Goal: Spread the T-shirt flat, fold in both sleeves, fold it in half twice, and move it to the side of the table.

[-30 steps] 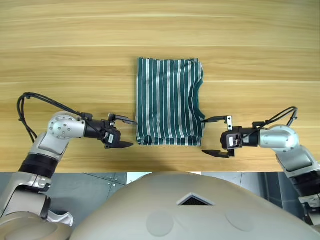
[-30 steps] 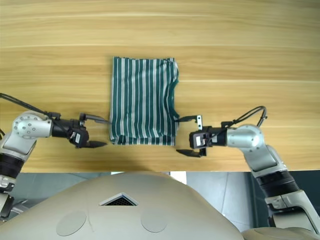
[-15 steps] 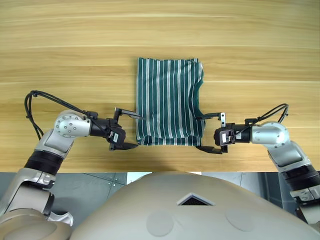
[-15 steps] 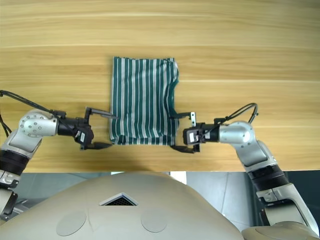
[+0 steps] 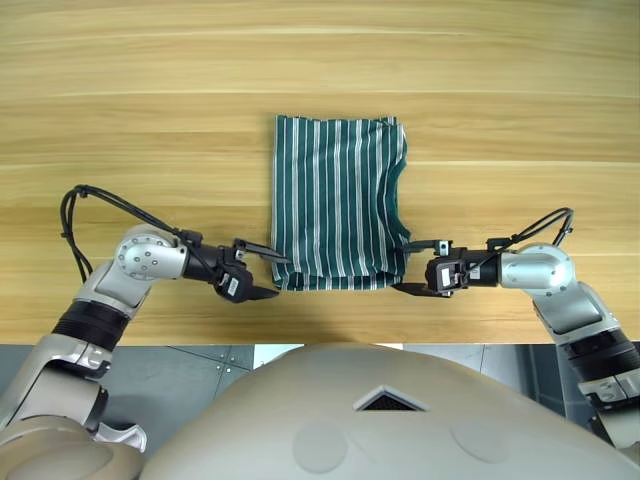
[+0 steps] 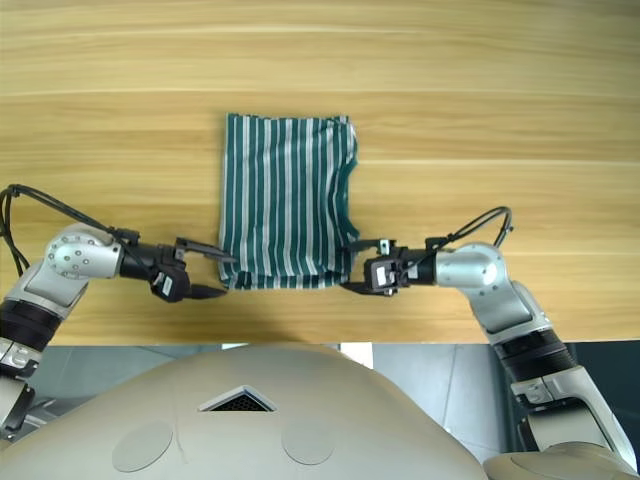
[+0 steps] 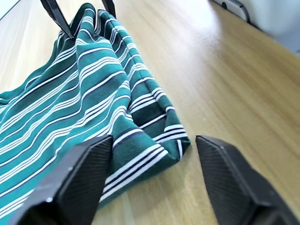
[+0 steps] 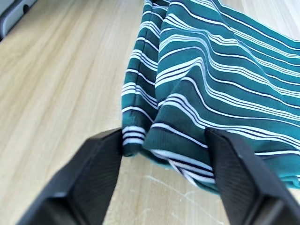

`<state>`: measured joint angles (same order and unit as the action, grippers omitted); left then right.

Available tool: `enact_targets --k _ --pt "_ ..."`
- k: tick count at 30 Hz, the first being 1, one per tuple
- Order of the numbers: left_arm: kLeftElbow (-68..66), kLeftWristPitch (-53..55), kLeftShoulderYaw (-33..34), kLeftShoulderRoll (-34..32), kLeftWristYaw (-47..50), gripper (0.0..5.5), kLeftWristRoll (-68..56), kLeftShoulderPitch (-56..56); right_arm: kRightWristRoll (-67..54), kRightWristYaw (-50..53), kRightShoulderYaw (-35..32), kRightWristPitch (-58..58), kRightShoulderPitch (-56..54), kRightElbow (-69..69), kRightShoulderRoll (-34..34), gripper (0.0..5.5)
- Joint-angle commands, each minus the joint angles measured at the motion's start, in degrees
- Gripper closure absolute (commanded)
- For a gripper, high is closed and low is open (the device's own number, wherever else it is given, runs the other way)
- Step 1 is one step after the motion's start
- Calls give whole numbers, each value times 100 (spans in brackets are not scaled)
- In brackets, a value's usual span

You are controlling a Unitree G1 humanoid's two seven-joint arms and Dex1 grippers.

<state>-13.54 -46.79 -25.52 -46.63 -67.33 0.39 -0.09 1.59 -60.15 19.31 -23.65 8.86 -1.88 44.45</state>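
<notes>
The green T-shirt (image 5: 338,205) with white stripes lies folded into a narrow rectangle at the middle of the wooden table (image 5: 140,120). My left gripper (image 5: 277,276) sits at its near left corner, open, with the corner (image 7: 159,140) between the two black fingers (image 7: 82,178). My right gripper (image 5: 405,267) sits at the near right corner, also open, its fingers (image 8: 239,180) straddling the layered hem (image 8: 140,136). Neither gripper's fingers press on the cloth.
The table's front edge (image 5: 180,343) runs just behind both grippers. Bare wood stretches to the left, right and far side of the shirt.
Both grippers have moved inward from beside the shirt until their fingers straddle its near corners. The gaps between the fingers have narrowed. The shirt has not shifted.
</notes>
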Motion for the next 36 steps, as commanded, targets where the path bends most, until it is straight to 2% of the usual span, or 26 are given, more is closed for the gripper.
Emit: enact_targets --k 1,7,10,13,17,30,36 --pt "-37 16 -11 -61 24 293 86 -73 31 -44 17 19 -6 -18 102 319" --pt "-194 8 10 -27 96 389 126 -155 26 -42 56 9 -27 12 75 423" --pt "-187 23 -11 -10 100 452 105 -185 11 -35 57 6 -24 19 73 493" --pt "-194 6 -21 -5 107 493 91 -181 11 -29 69 5 -30 30 63 530" --pt "-97 17 -9 -39 43 541 -91 -164 0 -28 67 -5 -40 64 65 533" --pt "308 133 95 -271 -301 543 -861 -68 -283 -166 -91 -84 -2 -35 236 534" --pt "1384 228 181 -907 -955 543 -2228 517 -1448 -749 -522 -129 546 -1026 911 534"
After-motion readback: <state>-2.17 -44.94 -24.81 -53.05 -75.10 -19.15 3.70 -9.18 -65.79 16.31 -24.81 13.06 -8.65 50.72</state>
